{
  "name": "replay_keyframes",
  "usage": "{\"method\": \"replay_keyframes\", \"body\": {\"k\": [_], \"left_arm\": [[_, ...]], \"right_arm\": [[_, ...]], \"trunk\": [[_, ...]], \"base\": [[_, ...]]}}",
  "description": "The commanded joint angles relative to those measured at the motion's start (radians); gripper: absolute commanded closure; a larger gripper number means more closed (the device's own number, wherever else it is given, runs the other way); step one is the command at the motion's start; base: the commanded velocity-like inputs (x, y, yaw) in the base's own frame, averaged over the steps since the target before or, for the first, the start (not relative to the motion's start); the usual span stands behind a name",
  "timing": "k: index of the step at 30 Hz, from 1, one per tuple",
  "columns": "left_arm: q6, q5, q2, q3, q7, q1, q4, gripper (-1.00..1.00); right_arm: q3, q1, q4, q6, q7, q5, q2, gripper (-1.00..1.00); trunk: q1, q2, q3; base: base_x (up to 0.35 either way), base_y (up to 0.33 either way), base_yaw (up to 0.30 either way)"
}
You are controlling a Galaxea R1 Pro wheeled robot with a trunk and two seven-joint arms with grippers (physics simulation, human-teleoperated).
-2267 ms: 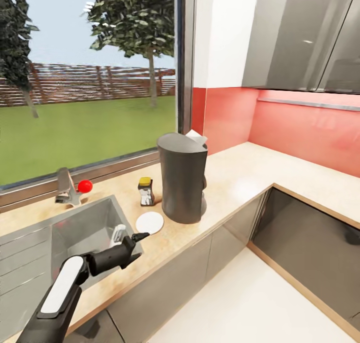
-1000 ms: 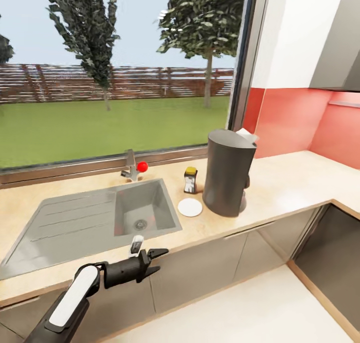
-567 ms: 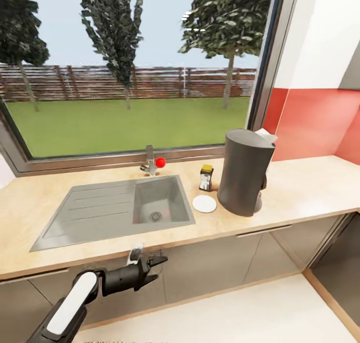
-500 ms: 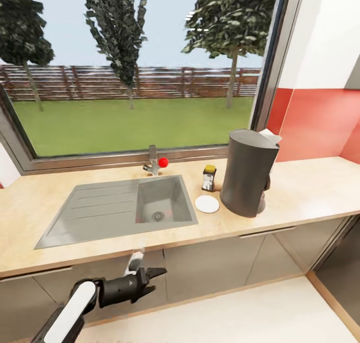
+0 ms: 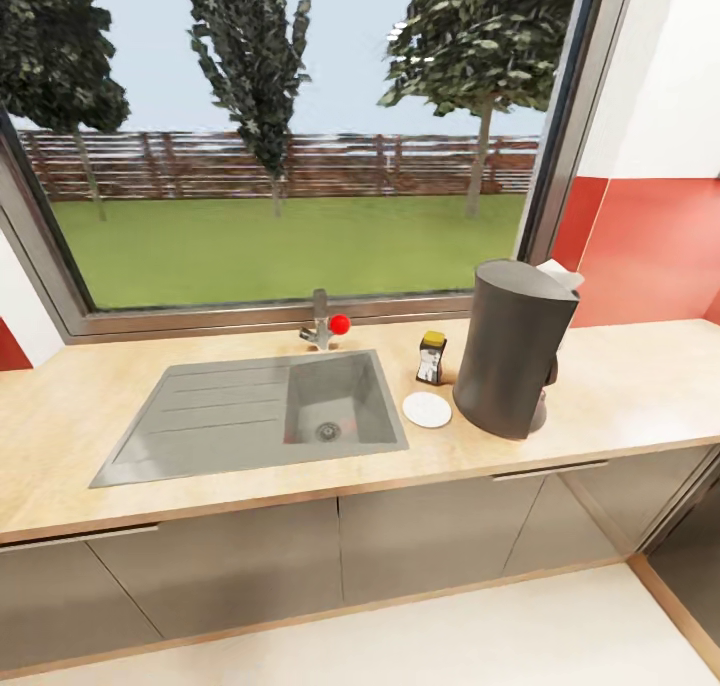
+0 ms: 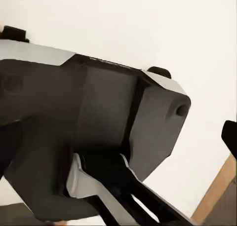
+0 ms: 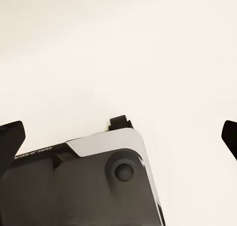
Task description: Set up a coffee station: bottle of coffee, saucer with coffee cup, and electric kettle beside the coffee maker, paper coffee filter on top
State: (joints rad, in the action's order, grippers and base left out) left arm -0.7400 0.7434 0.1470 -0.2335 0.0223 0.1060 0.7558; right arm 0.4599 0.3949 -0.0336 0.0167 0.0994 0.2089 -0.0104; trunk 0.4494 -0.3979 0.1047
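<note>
Countertop: long beige worktop (image 5: 620,386) under a wide window, above grey cabinet fronts.
Coffee maker: tall dark grey machine (image 5: 512,363) standing upright on the worktop's right part, with a whitish paper filter (image 5: 561,275) showing at its top rear.
Coffee jar: small yellow-lidded bottle (image 5: 431,357) upright just left of the machine, near the window side.
Saucer: white dish (image 5: 427,409) lying flat in front of the jar, beside the machine's base.
Sink: grey basin with drainboard (image 5: 260,414) left of the saucer; red-knobbed tap (image 5: 325,324) behind it.
Right gripper: fingertips (image 7: 11,137) wide apart at the wrist view's edges, over pale floor, well away from the worktop items.
Left gripper: cannot tell whether apart or together; one dark fingertip (image 6: 230,136) shows beside the robot's dark base (image 6: 89,137).
</note>
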Motion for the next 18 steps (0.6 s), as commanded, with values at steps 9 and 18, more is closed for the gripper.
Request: {"method": "replay_keyframes", "body": {"k": [9,18], "left_arm": [[0.478,-0.136,0.009,-0.11,0.001,0.0,-0.459,-1.0],[0.899,-0.145,0.017,-0.121,0.001,-0.029,-0.771,-1.0]], "right_arm": [[0.008,0.001,0.0,0.002,-0.003,0.013,0.0,-1.0],[0.006,-0.029,0.007,-0.001,-0.006,0.075,-0.002,-1.0]], "trunk": [[0.001,-0.002,0.002],[0.001,-0.002,0.002]], "base": [[0.0,0.0,0.001],[0.0,0.0,0.0]]}}
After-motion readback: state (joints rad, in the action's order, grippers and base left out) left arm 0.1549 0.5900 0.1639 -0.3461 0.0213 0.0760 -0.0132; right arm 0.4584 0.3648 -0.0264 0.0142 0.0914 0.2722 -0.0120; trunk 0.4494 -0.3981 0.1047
